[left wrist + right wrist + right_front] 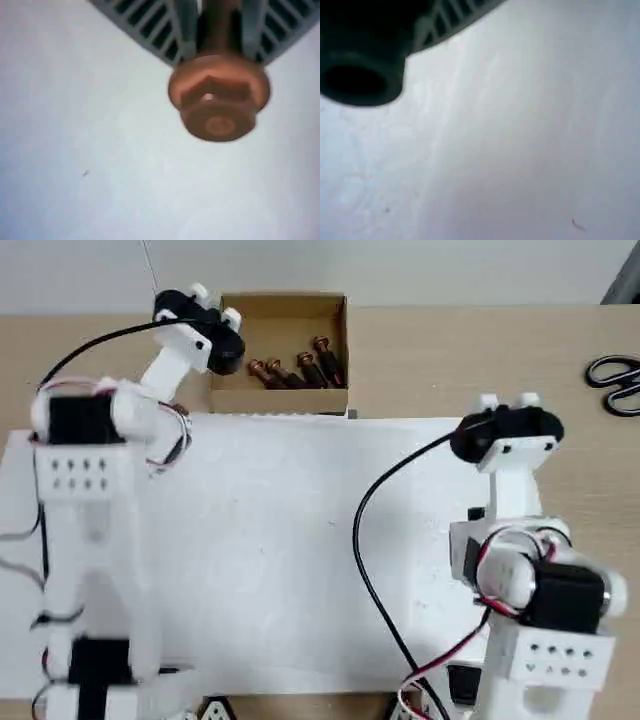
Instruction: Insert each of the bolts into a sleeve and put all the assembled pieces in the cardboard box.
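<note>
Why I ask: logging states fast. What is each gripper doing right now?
Left gripper: closed on a copper bolt.
Right gripper: closed on a dark sleeve.

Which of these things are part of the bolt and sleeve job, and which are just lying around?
Job: bolt, sleeve, cardboard box, assembled pieces inside it.
Just lying about: scissors on the table, beyond the white mat.
</note>
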`<act>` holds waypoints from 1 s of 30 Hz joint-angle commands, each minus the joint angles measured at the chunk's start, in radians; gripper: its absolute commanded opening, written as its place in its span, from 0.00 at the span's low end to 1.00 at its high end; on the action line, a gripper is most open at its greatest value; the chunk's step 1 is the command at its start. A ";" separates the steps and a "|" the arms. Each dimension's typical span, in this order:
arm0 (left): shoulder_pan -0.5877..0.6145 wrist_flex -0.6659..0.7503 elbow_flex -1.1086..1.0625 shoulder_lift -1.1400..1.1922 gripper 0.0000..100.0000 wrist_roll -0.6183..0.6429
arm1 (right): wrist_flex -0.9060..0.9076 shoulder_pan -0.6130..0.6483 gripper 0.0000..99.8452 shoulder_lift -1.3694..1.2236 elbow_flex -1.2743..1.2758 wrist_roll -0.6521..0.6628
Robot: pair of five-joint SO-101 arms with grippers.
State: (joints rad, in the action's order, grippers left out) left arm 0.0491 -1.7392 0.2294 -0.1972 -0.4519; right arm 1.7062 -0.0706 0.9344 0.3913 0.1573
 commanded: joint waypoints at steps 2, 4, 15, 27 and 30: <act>-0.055 -0.011 -0.054 -0.170 0.01 0.292 | 0.004 0.008 0.00 0.074 0.003 0.002; -0.089 -0.011 -0.084 -0.212 0.01 0.423 | 0.001 0.008 0.00 0.090 0.009 -0.055; -0.302 -0.003 -0.134 -0.347 0.01 0.881 | -0.326 0.424 0.00 0.213 0.233 -0.307; -0.374 0.021 -0.239 -0.578 0.01 1.135 | -0.464 0.803 0.00 0.501 0.470 -0.256; -0.370 0.087 -0.361 -0.675 0.01 1.129 | -0.466 0.819 0.00 0.542 0.500 -0.256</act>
State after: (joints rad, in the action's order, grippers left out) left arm -0.3207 -1.7192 -0.0575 -0.7848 0.6774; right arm 1.2658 0.7288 1.4408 0.8853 -0.1097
